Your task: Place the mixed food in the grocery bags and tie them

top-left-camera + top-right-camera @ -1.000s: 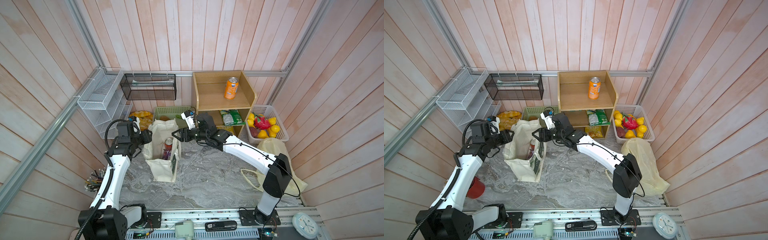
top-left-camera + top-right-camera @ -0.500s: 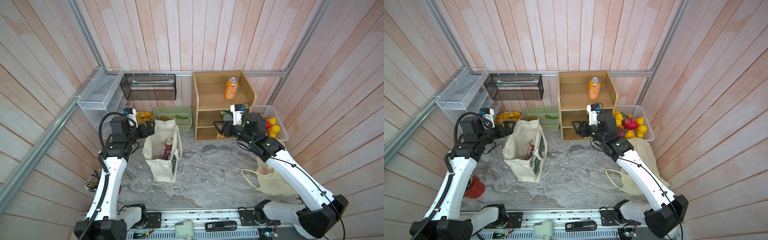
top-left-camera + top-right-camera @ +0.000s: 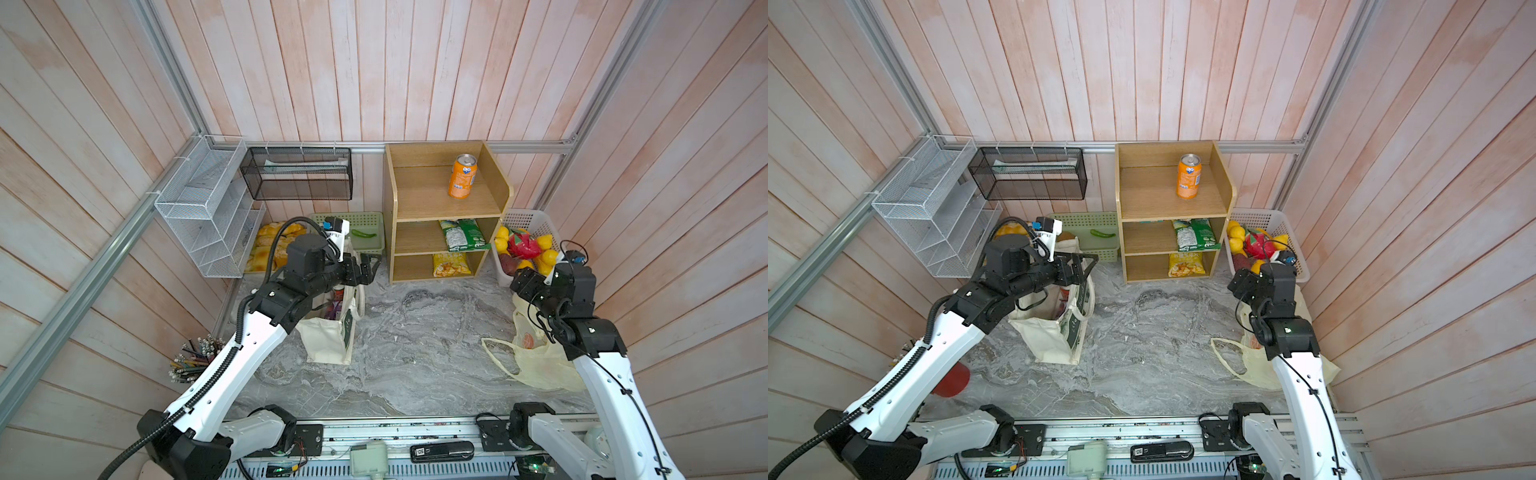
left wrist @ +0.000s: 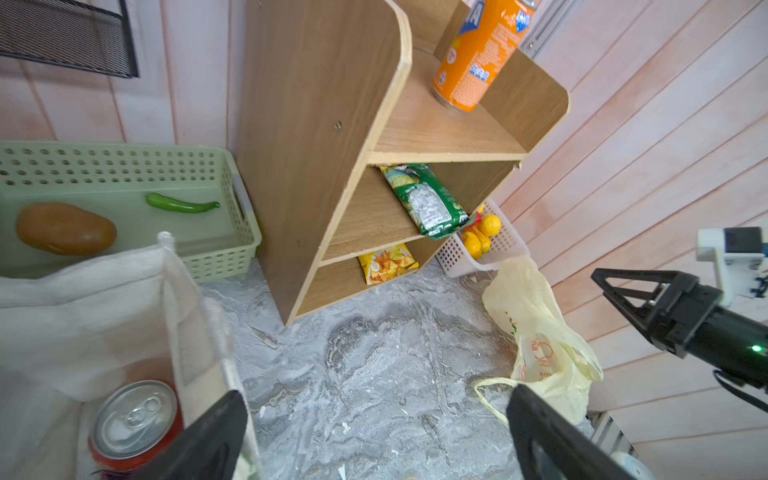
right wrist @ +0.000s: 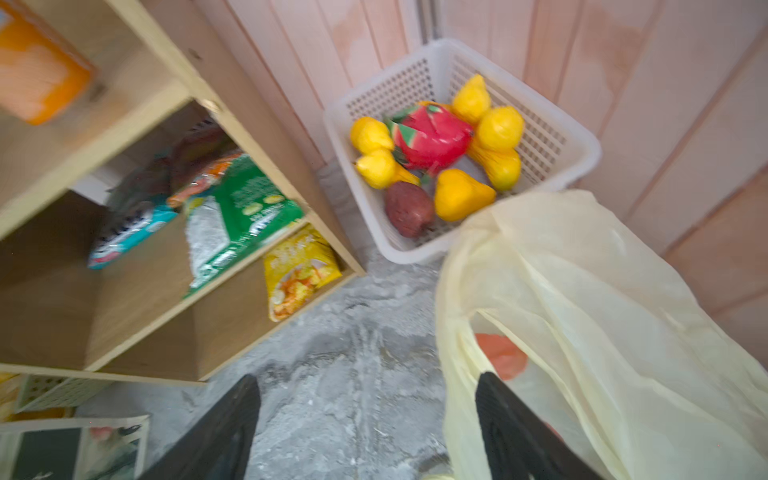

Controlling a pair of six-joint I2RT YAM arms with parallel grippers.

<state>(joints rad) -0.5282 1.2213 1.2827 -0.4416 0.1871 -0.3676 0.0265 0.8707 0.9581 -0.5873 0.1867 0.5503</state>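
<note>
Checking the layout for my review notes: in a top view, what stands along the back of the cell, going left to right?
Wire rack → black mesh basket → green basket → wooden shelf → white fruit basket.

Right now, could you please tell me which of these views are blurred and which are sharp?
Right wrist view: motion-blurred, worst on the wooden shelf; the fruit basket is soft but readable. Left wrist view: sharp, with clear print on the orange can. Both top views: crisp, evenly lit.
</note>
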